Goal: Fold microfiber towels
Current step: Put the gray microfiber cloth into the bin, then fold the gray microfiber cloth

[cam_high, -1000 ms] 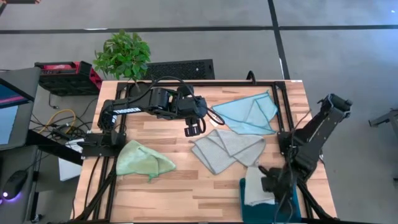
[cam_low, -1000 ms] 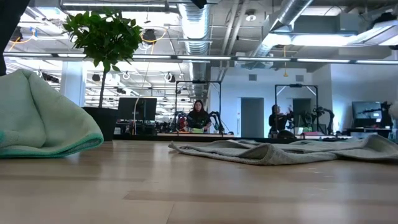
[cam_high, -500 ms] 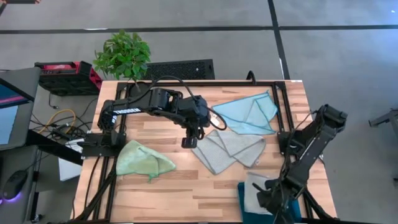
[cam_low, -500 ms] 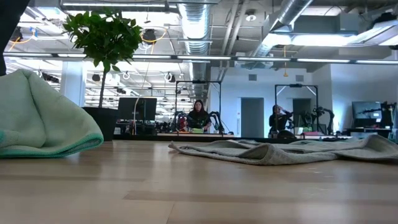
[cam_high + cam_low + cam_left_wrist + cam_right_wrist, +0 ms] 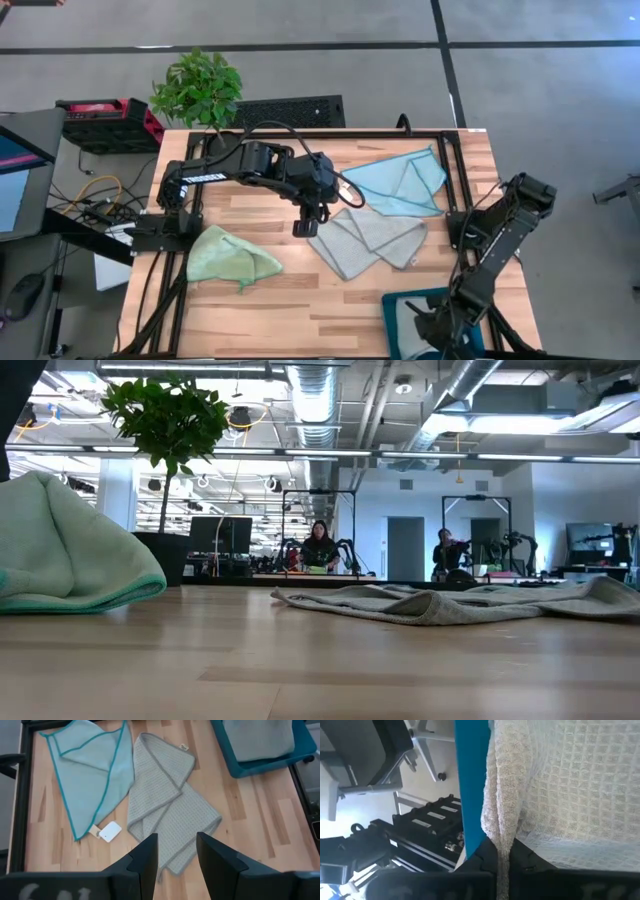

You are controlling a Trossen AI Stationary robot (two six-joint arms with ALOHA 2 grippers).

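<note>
**Towel-folding station: four cloths, one bin, two arms**

While one grey cloth sits in the teal bin [image 5: 400,303] at the lower right of the high view, three towels lie on the table [image 5: 270,300] unfolded.

- Grey towel in bin [image 5: 260,737]: lies flat inside the bin, apparently folded and stowed there as finished work. The right wrist view shows its waffle weave [image 5: 560,780] draped beside the bin's blue wall.
- Right gripper [image 5: 504,860]: low at the bin, at the bottom right of the high view. Its fingers are pressed close on a fold of that grey cloth, probably about to let it go. The arm reaches down steeply from its base at the table's right edge.
- Loose grey towel [image 5: 365,240]: centre of the table, rumpled and half-doubled, likely the next piece.
- Left gripper [image 5: 305,222]: hovers just beside the loose grey towel's left edge, pointing down at it, jaws spread and empty. The arm stretches from its base at the left across the table's middle.
- Light blue towel [image 5: 400,180]: upper right, loosely creased, touching the loose grey towel's upper edge.
- Light green towel [image 5: 230,255]: lower left, bunched in a heap, well apart from both grippers.
</note>
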